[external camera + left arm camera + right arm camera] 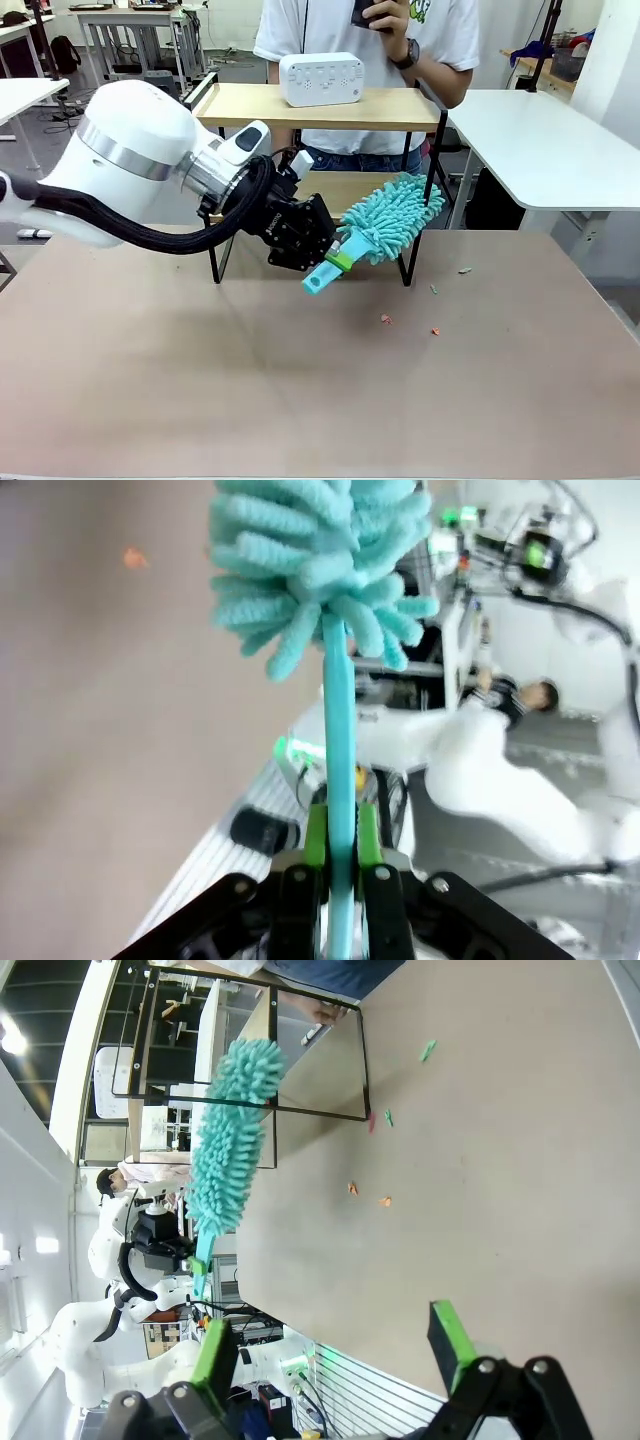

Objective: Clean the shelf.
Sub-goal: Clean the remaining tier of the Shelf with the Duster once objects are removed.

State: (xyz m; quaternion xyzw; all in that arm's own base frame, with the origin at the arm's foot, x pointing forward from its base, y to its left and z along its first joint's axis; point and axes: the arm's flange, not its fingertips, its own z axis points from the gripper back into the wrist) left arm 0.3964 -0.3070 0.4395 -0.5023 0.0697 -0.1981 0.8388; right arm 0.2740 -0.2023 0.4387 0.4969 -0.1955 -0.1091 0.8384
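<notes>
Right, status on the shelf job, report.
Left gripper shut on duster, head by lower board of shelf. Right gripper open. White box on top board, crumbs on table.

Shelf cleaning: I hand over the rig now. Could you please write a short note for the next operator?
Left gripper: shut on the handle of the teal duster.
Right gripper: open, empty, above the table.
Shelf: at the table's far side, with a white box on its top board. The duster head is at the right end of the lower board; contact unclear.
Done: small scraps lie on the table, right of the shelf.
Left: scraps not collected; cannot tell whether the boards are clean.
</notes>
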